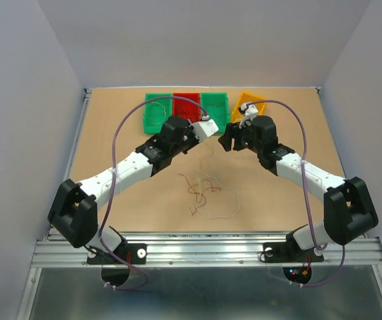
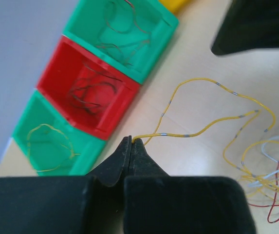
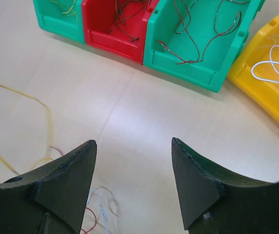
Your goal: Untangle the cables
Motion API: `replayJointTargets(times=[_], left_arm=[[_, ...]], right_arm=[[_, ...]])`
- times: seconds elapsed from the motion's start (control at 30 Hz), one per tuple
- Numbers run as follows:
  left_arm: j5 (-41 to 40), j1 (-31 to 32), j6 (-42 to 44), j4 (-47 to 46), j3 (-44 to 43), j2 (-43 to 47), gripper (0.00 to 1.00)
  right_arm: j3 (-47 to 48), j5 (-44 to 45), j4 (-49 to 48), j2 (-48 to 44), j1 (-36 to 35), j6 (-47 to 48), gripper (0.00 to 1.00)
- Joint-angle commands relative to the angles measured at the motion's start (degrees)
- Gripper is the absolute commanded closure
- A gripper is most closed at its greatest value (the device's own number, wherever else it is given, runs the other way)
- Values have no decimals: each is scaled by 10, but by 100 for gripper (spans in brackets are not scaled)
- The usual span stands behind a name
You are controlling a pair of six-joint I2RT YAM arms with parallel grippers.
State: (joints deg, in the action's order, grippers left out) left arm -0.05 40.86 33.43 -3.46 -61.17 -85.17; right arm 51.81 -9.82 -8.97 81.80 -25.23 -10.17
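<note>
1. Part of the job looks done. Four bins stand in a row at the far edge of the table point(image 1: 144, 200), and each one already holds loose strands.
   - The left green bin point(image 3: 56, 22) holds yellow ones.
   - The red bin point(image 3: 112, 41) holds dark ones.
   - The second green bin point(image 3: 188, 66) holds brown and reddish ones.
   - The yellow bin point(image 3: 261, 87) holds a white one.
2. What is left is the tangle point(image 1: 207, 193). It lies mid-table between the two arms, nearer to us than both grippers. We can see yellow, white and red loops crossing one another in it.
3. The left gripper point(image 2: 131, 146) is closed on the end of a yellow cable point(image 2: 212, 124). From the fingertips this cable runs right in wide loops, and its other end is buried in the tangle.
4. The right gripper point(image 3: 134, 146) has its jaws apart with nothing between them. It hangs over bare table just on our side of the bins, to the right of the left gripper.
5. We judge the task to be well underway but not finished. The step in hand seems to be drawing the yellow cable free. Going by the colours, it likely belongs in the left green bin.
6. Once that cable is out, the white and red strands will need separating. We cannot count how many remain.
</note>
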Motion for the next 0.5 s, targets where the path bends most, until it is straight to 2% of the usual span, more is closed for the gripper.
replayJointTargets(times=[0.0, 0.07, 0.17, 0.3, 0.47], left_arm=[[-69, -8, -17, 25, -50, 47, 100], [-84, -14, -24, 34, -72, 49, 100], [-89, -26, -36, 66, -119, 62, 100], [-124, -30, -47, 66, -156, 86, 100], [-144, -32, -54, 69, -212, 119, 100]], right_arm=[[42, -33, -61, 5, -3, -3, 32], [42, -60, -75, 13, -3, 1, 32], [39, -171, -121, 37, -3, 7, 28], [61, -201, -144, 85, -3, -5, 28], [98, -323, -176, 152, -6, -7, 28]])
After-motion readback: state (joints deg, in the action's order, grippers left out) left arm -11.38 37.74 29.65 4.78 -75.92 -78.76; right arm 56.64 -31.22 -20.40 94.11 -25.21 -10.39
